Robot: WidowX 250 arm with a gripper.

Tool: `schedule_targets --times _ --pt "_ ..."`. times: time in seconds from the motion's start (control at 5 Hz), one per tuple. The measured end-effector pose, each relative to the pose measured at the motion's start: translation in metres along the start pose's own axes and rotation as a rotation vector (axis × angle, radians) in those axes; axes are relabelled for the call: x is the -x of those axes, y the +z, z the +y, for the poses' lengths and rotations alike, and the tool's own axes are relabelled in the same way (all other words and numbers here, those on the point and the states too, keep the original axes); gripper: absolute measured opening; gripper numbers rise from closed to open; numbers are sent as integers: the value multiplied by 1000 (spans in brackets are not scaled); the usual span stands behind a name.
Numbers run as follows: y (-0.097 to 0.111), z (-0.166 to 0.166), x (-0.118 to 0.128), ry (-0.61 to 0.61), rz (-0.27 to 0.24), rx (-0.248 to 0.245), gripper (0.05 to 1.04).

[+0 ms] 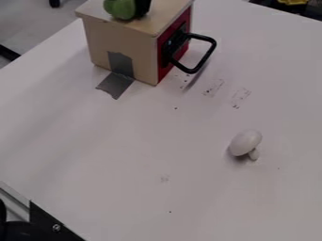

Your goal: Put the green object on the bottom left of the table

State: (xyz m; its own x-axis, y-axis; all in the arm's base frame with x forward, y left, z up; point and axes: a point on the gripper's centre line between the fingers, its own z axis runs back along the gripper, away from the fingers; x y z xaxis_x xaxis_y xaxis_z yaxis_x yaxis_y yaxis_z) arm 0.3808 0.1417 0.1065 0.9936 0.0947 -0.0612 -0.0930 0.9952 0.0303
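Grey floor, between 10 and 11 o'clock, beyond the pale table; a dark strip lies at 10 o'clock. At 1 o'clock, past the table's edge, a yellow item against black. Soft shadows indicate diffuse light.
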Motion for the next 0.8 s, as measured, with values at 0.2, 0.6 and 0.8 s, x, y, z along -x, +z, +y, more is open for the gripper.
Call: schedule_targets --times 0.2,0.6,0.8 --pt "4 -8 7 8 -15 15 583" --pt "26 -33 60 10 -83 53 574" --pt "15 -38 93 15 -79 54 574"
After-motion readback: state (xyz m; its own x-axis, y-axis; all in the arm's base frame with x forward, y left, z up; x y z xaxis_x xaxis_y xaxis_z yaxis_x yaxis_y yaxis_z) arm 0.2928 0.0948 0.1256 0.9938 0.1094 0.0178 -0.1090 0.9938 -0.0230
